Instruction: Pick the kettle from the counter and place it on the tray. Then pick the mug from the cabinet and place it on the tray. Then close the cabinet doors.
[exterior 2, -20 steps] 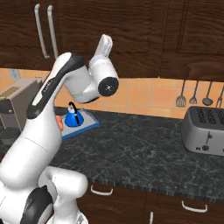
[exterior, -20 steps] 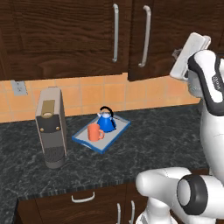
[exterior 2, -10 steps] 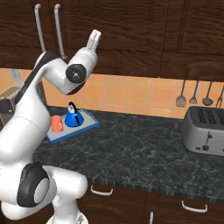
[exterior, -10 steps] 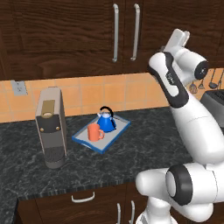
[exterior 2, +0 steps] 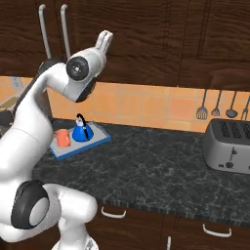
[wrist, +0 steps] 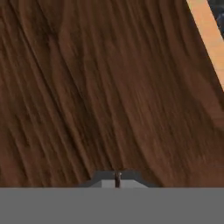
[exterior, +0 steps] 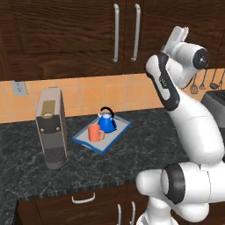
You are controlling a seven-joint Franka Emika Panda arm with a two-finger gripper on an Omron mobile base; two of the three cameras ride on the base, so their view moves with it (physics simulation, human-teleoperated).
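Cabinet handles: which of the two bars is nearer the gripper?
The right-hand handle, next to the raised gripper; the left-hand handle lies farther from it.

an orange tiled backsplash (exterior 2: 146, 105) runs behind the worktop, with a grey wall outlet (exterior: 18, 88) at its left, dark utensils (exterior 2: 217, 108) hanging at its right, above a silver toaster (exterior 2: 228, 145), and a coffee machine (exterior: 51, 127).

Glossy white arm with dark joints, pretty standard Panda look

The arm (exterior: 184, 110) is all smooth rounded white shells, with fat black rings at the joints and round dark grey end caps. There's a dark strip down one upper link. The gripper (exterior 2: 104, 39) is a slim white block, and its jaws sit pressed together.
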